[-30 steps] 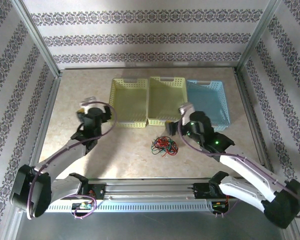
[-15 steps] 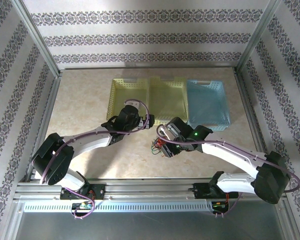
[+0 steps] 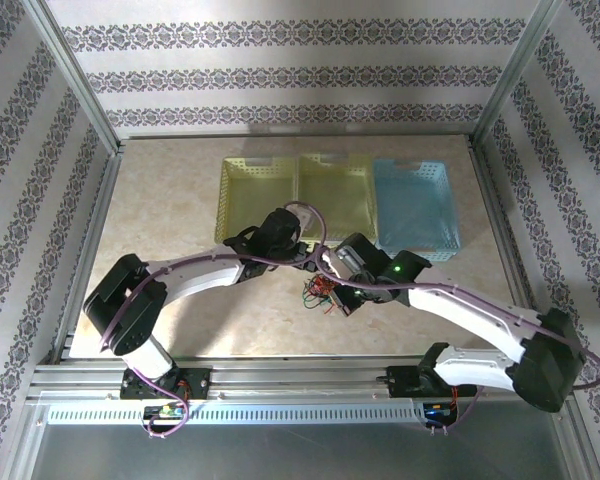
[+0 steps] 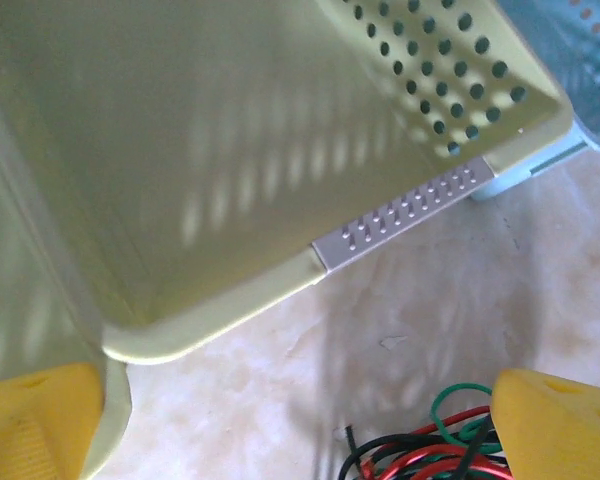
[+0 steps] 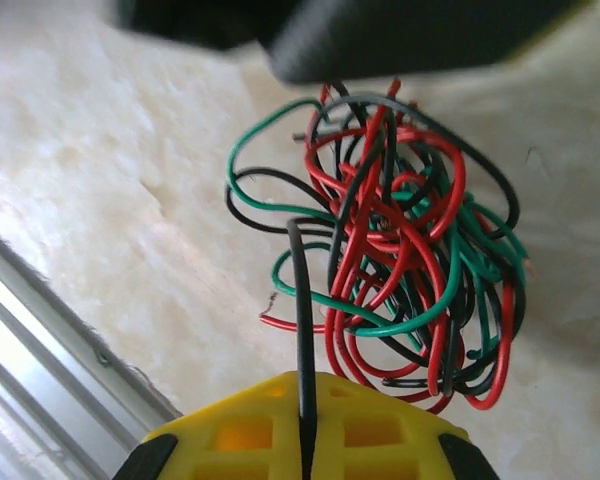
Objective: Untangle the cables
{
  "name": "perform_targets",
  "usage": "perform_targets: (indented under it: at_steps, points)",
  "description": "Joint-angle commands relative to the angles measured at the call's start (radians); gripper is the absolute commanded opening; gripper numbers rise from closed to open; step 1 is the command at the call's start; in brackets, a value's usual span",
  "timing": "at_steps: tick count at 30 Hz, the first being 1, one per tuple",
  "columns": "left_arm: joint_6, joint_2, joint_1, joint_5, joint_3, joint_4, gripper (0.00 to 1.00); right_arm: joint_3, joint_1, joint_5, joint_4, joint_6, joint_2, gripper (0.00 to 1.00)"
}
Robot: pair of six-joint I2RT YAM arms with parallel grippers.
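The cables [image 3: 325, 292] lie as one tangle of thin red, green and black wires on the table just in front of the baskets. My right gripper [image 3: 340, 296] is down at the right side of the tangle. In the right wrist view its yellow jaws [image 5: 303, 405] are shut on a single black cable [image 5: 302, 300] that runs up into the tangle [image 5: 400, 270]. My left gripper [image 3: 308, 262] hangs open just behind the tangle, near the basket fronts. Its yellow fingers [image 4: 555, 420] stand wide apart, and wire loops [image 4: 435, 450] show by the right finger.
Three baskets stand in a row at the back: a yellow-green one [image 3: 252, 200], a yellow one [image 3: 335, 195] and a blue one [image 3: 415, 205]. The yellow basket's corner [image 4: 230, 300] is close in front of the left gripper. A metal rail [image 5: 40, 330] runs along the near edge.
The left arm has swung right, from the table's left side to just behind the tangle. The right gripper came down onto the tangle and closed on a black cable.
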Motion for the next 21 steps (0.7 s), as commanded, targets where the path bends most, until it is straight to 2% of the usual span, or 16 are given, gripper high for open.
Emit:
perform_targets:
  at_steps: [1, 5, 9, 21]
  points:
    - [0.086, 0.065, -0.044, 0.117, 0.064, -0.124, 0.99, 0.048, -0.007, -0.021, -0.003, -0.013, -0.114, 0.00]
    - [0.130, 0.142, -0.062, 0.167, 0.138, -0.216, 0.99, 0.082, -0.057, -0.043, 0.024, -0.009, -0.234, 0.00]
    - [0.155, 0.168, -0.072, 0.154, 0.156, -0.258, 0.99, 0.134, -0.098, -0.062, 0.051, -0.004, -0.314, 0.00]
    - [0.216, 0.057, -0.073, 0.016, 0.106, -0.251, 0.99, 0.221, -0.118, -0.077, 0.125, 0.011, -0.314, 0.00]
